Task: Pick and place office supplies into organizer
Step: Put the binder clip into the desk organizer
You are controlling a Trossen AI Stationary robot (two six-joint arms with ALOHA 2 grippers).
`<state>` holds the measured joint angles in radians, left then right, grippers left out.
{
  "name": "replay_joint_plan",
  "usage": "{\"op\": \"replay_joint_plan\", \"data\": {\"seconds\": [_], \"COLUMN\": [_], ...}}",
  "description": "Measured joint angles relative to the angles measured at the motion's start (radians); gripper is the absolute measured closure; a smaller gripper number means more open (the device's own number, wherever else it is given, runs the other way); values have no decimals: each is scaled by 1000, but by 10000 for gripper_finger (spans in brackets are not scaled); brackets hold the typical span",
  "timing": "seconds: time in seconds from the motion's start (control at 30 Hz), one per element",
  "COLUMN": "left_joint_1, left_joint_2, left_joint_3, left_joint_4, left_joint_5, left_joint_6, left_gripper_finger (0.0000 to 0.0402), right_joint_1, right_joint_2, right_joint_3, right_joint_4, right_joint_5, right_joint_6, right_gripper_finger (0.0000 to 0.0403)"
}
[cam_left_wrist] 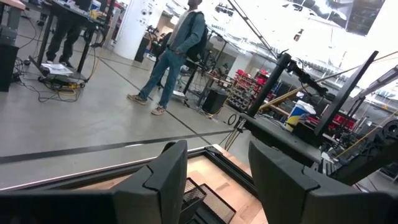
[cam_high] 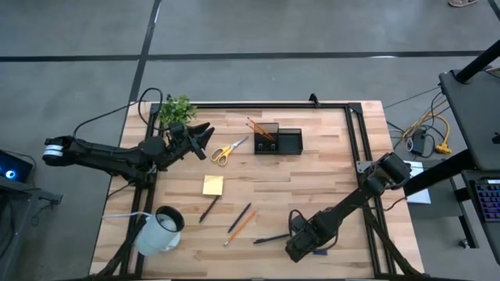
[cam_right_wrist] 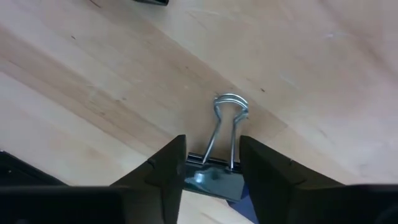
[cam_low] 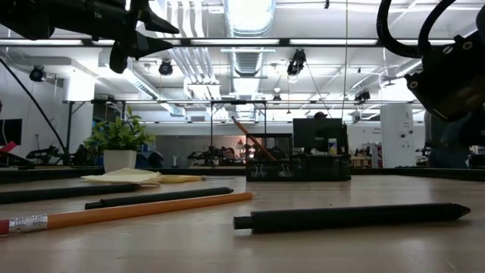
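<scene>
A dark pen (cam_low: 352,216) lies nearest; beyond it, an orange pencil (cam_low: 125,211), sticky-note pad (cam_low: 121,176), organizer (cam_low: 297,167).

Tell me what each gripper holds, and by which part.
Right gripper straddles a binder clip at its black body; a firm grip cannot be told. Left gripper holds nothing.

Robotics lab; exposed ducts (cam_low: 250,57), workbenches (cam_left_wrist: 292,134)
</scene>
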<state>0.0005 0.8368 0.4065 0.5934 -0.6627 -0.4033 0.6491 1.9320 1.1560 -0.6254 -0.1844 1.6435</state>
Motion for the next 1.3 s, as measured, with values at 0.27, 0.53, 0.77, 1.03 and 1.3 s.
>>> {"op": "replay_joint_plan", "data": {"seconds": [0.27,0.53,0.77,1.03,1.3], "left_joint_1": [0,0,0,0,0], "left_joint_2": [0,0,0,0,0], "left_joint_3": [0,0,0,0,0], "left_joint_4": [0,-1,0,0,0], "left_joint_5": [0,0,0,0,0], "left_joint_6": [0,0,0,0,0], "left_gripper_finger": [244,244,244,244,244], "right_joint_1": [0,0,0,-2,-2], "right_joint_2": [-1,-1,-2,3,5], "right_joint_3": [-15,-17,-17,28,45], "right_joint_4": [-4,-8,-7,-14,-31], "right_joint_5": [2,1,0,1,2], "right_joint_6": [-4,-50,-50,-96,-113], "right_gripper_finger": [327,378,382,384,384]}}
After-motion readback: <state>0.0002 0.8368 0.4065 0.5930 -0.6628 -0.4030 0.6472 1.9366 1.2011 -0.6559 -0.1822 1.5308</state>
